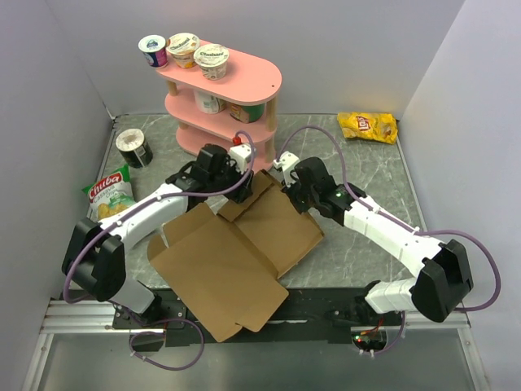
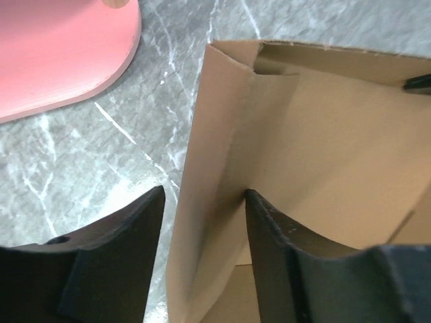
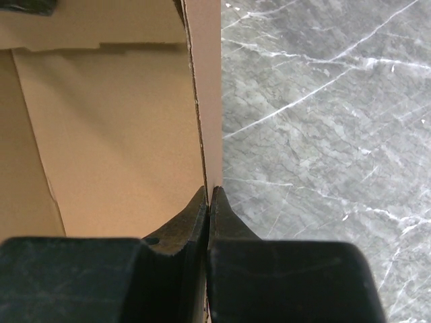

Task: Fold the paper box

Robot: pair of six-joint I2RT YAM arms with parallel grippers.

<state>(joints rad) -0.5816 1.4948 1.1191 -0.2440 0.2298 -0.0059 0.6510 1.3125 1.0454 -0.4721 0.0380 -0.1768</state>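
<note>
Worryingly, the right pincer (image 3: 210, 192) gripped the paper box (image 1: 220, 261); the left pincer (image 2: 204, 194), gaping astride a wall, could buckle it.

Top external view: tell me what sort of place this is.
Probably a robot test cell: plain walls box in a marble-look table, left arm and right arm are bolted at its near edge, with staged props: a pink shelf of yogurt cups, a yellow chip bag.
</note>
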